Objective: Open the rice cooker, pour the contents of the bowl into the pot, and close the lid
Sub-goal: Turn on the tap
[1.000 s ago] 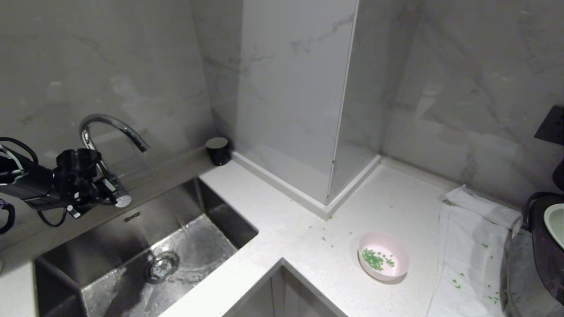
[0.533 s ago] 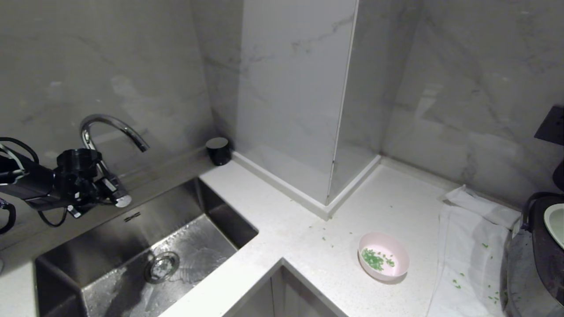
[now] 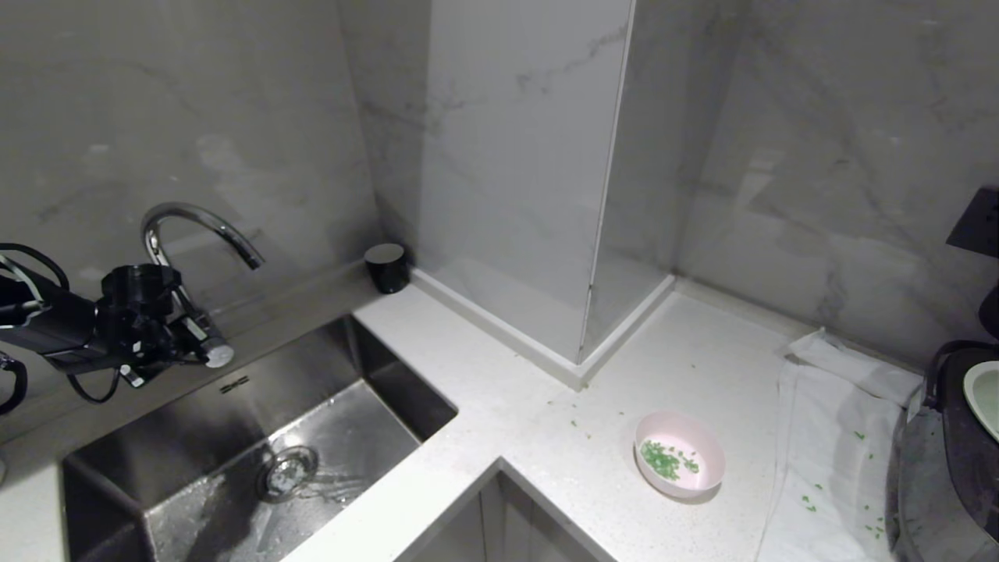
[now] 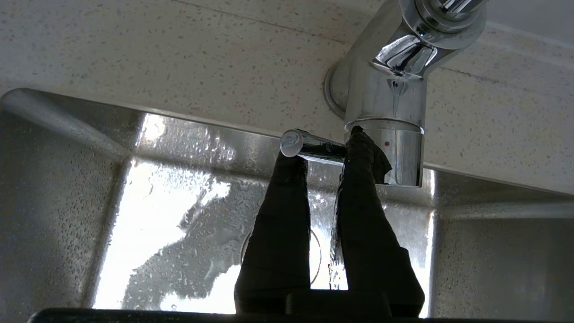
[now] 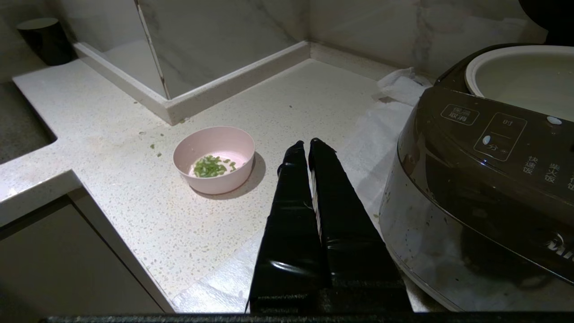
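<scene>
The pale pink bowl (image 3: 679,454) (image 5: 214,159) stands on the white counter with the green chopped contents (image 3: 663,459) (image 5: 210,166) inside. At the far right stands the dark rice cooker (image 3: 964,468) (image 5: 484,179). Its white pot (image 3: 985,398) (image 5: 520,80) is uncovered, and of the lid only a dark edge (image 5: 545,13) shows above. My right gripper (image 5: 303,142) hangs shut and empty between bowl and cooker. My left gripper (image 3: 204,350) (image 4: 323,146) is far left over the sink, shut, with its fingertips against the tap's lever (image 4: 309,147).
A chrome tap (image 3: 195,222) arches over the wet steel sink (image 3: 390,375). A black cup (image 3: 386,267) stands in the corner behind it. A white cloth (image 3: 835,437) lies under the cooker with green bits scattered on it. A wall column juts out mid-counter.
The water running into the sink has thinned and the splashing on its floor has died down. My left gripper stays at the tap lever. The bowl has not moved.
</scene>
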Motion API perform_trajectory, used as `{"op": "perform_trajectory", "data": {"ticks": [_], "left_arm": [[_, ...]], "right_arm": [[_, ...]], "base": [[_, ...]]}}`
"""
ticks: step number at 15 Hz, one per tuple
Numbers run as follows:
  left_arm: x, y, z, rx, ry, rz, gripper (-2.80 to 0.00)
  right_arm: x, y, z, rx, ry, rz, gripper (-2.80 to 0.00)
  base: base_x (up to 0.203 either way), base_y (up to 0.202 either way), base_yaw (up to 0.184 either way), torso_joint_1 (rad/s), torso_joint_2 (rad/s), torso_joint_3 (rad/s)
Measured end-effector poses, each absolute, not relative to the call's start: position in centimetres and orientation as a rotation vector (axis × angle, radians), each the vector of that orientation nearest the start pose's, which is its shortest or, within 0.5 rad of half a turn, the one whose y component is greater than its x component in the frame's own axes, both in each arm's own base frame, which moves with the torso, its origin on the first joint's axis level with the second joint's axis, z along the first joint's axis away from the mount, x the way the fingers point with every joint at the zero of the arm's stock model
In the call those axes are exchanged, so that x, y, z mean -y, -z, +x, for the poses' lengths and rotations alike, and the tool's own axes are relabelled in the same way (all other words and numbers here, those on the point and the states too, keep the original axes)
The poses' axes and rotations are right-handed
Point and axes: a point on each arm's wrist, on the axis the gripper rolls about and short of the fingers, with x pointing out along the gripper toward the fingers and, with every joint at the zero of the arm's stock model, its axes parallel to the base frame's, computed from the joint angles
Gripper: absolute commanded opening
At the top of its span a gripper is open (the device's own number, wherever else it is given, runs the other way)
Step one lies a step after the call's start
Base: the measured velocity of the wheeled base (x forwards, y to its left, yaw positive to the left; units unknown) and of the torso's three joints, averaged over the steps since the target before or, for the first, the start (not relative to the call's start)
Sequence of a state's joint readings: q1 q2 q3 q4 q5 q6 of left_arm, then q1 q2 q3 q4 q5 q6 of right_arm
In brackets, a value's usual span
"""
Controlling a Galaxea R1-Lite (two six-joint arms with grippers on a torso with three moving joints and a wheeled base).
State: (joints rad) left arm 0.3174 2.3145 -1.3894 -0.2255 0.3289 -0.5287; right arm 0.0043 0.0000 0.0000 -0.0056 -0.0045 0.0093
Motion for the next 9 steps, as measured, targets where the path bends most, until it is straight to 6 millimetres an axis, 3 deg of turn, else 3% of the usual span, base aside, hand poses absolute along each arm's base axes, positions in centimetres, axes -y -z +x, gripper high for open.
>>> {"op": "perform_trajectory", "data": {"ticks": [9], "left_arm": [[-14.75,-6.06,42.13,-0.531,-0.797,-0.488,-2.8]], "right_arm": [[0.02,-7.6,-2.28,0.005,0.0,0.009,-2.8]], "base": [[0.0,0.0,0.0,0.0,0.0,0.0]]}}
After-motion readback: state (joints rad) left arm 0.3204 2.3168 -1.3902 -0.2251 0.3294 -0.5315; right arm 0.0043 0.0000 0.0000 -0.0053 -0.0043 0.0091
